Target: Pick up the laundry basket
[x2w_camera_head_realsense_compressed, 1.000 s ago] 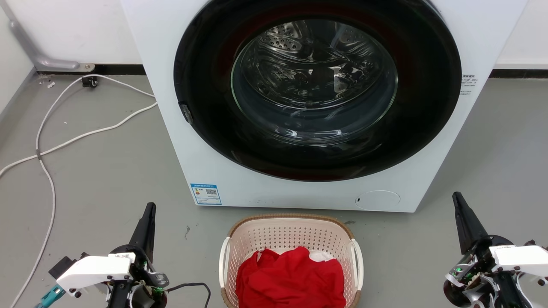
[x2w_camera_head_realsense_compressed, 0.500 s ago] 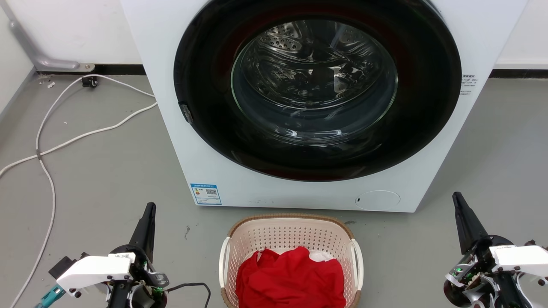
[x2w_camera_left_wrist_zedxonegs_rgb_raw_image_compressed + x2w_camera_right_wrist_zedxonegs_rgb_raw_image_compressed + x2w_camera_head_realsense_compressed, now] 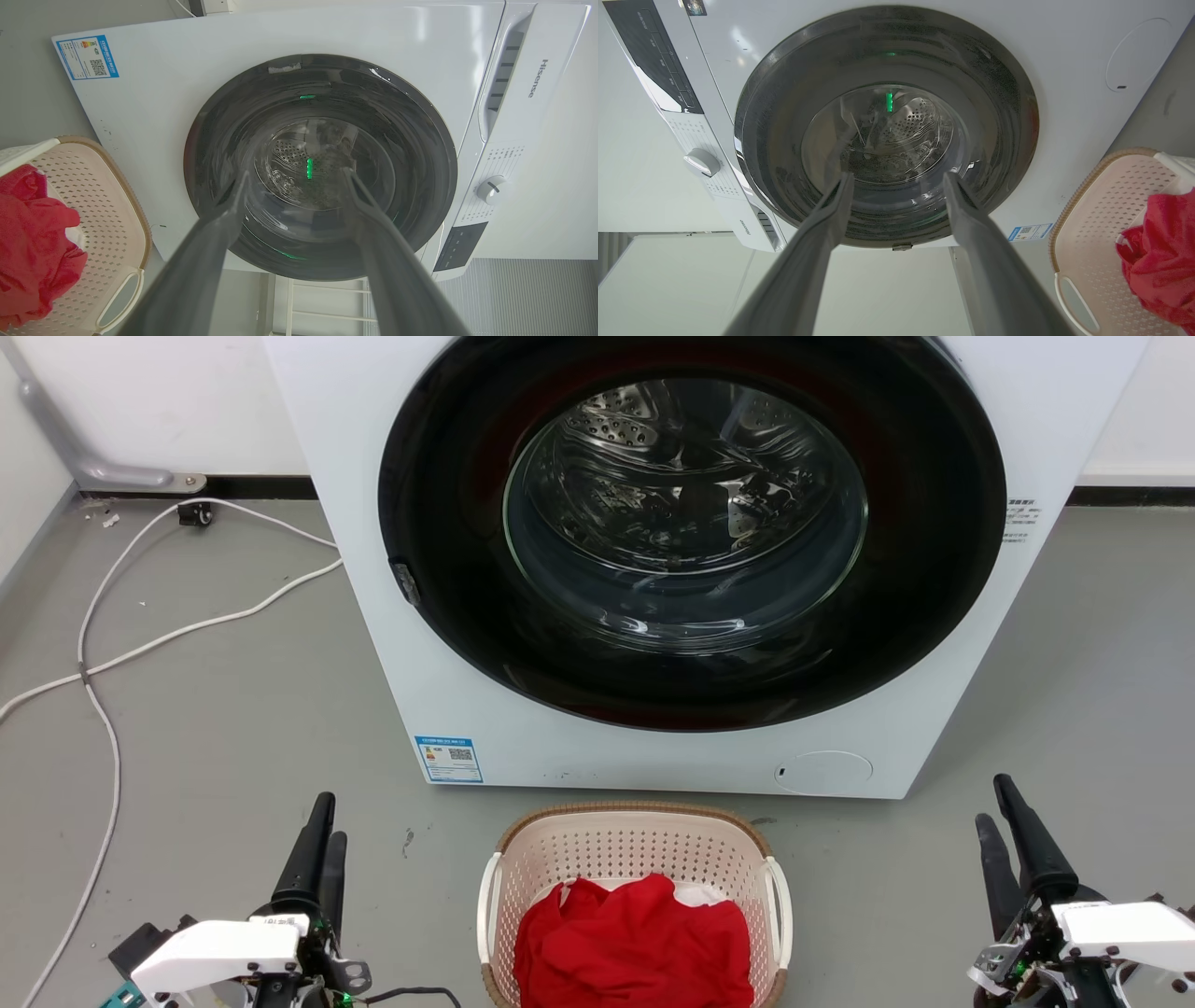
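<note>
1. grey smooth floor [image 3: 233,709] runs up to a white front-loading washing machine with a round dark glass door [image 3: 653,761]. a loose white cable [image 3: 140,644] trails across the floor toward 9 o'clock in the head view.
2. the rounded cream-pink perforated plastic laundry basket with a brown woven-look rim [image 3: 635,854] stands on the floor at 6 o'clock in the head view, just in front of the machine, with its near end cut off by the frame edge. a crumpled red garment [image 3: 635,943] lies inside it.
3. the left gripper [image 3: 330,817] sits at 7 o'clock and the right gripper [image 3: 992,800] at 5 o'clock. they flank the basket, each well apart from it, with fingers pointing toward 12 o'clock.
4. both claws are spread. each wrist view shows its two long dark fingers with a clear gap between them and the machine door visible through it. neither claw holds or touches anything.
5. the step in hand looks like the reach to the white side handles [image 3: 780,901], with no grasp made yet.
6. to do it well, turn the left wrist toward 3 o'clock and the right toward 9 o'clock, keeping both claws wide until a handle bar sits between the fingers.
7. close both sides evenly and lift level, so the soft load does not tip out. the machine stands close at 12 o'clock, so raise the basket straight up rather than forward.
</note>
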{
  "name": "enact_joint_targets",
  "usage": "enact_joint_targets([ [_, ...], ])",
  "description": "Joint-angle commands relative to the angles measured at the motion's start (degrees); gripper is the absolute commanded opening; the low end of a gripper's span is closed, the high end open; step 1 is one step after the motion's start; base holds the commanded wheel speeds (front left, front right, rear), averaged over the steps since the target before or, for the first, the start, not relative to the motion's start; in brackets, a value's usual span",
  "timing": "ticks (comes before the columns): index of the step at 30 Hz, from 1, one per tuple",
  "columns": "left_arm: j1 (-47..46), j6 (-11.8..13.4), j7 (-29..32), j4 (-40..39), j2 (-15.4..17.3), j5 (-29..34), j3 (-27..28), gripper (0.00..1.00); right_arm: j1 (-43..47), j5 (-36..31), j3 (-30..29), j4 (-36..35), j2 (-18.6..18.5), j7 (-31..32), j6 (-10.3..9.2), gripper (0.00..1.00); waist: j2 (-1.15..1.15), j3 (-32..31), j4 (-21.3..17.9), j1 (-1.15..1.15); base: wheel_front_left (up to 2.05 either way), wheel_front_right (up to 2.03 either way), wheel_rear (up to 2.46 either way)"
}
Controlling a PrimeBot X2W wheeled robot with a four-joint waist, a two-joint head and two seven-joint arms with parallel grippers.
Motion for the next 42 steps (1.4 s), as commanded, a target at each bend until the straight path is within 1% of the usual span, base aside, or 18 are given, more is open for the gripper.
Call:
enact_joint_targets([
  [1,-0.94,0.22,-0.71,-1.66,0.10,2.40,0.06,1.00,-0.91,-2.61,0.02,-1.65,-0.12,-0.76,0.00,1.00,0.00,0.03,-0.01,0.00,0.00,0.00,0.00],
  [6,-0.61,1.20,-2.09,-3.34,0.11,8.08,-0.48,1.00,-0.47,-9.38,0.64,-3.61,-0.10,-2.10,0.00,1.00,0.00,0.11,-0.04,0.00,0.00,0.00,0.00],
  [9,-0.34,1.98,-2.87,-4.24,0.11,11.69,-1.08,1.00,-0.18,-14.32,1.40,-4.87,-0.08,-2.88,0.00,1.00,0.00,0.16,-0.06,0.00,0.00,0.00,0.00],
  [10,-0.15,2.50,-3.38,-4.78,0.12,14.20,-1.56,1.00,0.06,-17.28,1.86,-5.44,-0.08,-3.37,0.00,1.00,0.00,0.19,-0.07,0.00,0.00,0.00,0.00],
  [15,0.20,3.81,-4.61,-5.78,0.12,20.20,-2.79,1.00,0.46,-24.74,2.85,-6.72,-0.05,-4.56,0.00,1.00,0.00,0.26,-0.10,0.00,0.00,0.00,0.00],
  [22,0.68,5.46,-6.23,-6.58,0.13,28.08,-4.18,1.00,1.20,-34.01,3.89,-7.82,-0.02,-6.16,0.00,1.00,0.00,0.32,-0.19,0.00,0.00,0.00,0.00],
  [29,1.27,6.68,-7.72,-7.05,0.14,34.59,-5.01,1.00,1.83,-42.42,5.06,-8.33,0.01,-7.61,0.00,1.00,0.00,0.36,-0.26,0.00,0.00,0.00,0.00],
  [30,1.44,6.97,-8.13,-7.19,0.14,36.29,-5.22,1.00,2.03,-44.49,5.27,-8.44,0.02,-8.02,0.00,1.00,0.00,0.39,-0.27,0.00,0.00,0.00,0.00],
  [42,2.35,8.20,-10.38,-7.83,0.16,45.54,-6.45,1.00,2.97,-55.15,5.82,-9.27,0.08,-10.26,0.00,1.00,0.00,0.53,-0.34,0.00,0.00,0.00,0.00],
])
